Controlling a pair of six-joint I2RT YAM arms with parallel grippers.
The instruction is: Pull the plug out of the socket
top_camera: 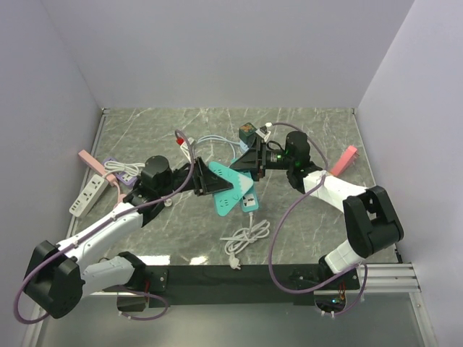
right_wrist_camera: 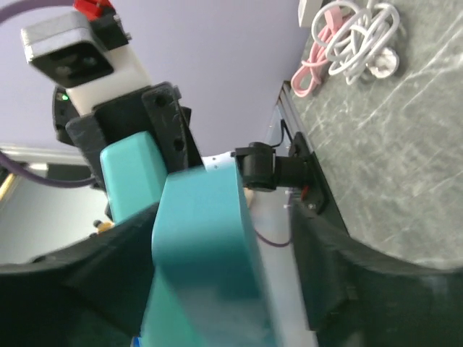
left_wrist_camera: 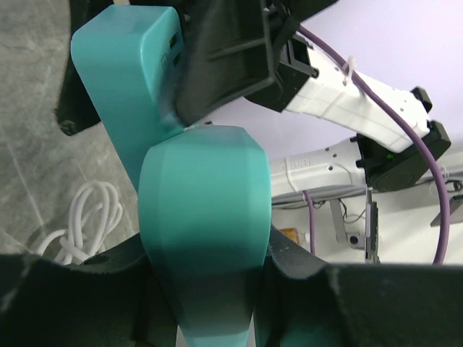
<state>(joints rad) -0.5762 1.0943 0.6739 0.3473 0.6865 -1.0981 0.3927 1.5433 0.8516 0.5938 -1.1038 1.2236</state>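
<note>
Bright, diffuse overhead lighting casts soft shadows on the marble table (top_camera: pixel 311 144), with glare at its near edge; both wrist views render the close teal housing (left_wrist_camera: pixel 202 217) out of focus.

Near the middle of the desk (top_camera: pixel 325 144), the teal socket is a flat, triangular block with socket holes. Its left end sits wedged between the fingers of the left tool (top_camera: pixel 205 180), touching both. A teal bar (top_camera: pixel 230 202) meets it at an angle, making a V. The left wrist view shows small ports on its narrow side. Its upper end lies inside the right tool (top_camera: pixel 250 165), with a gap at one finger. Which piece is the plug cannot be told.
</note>
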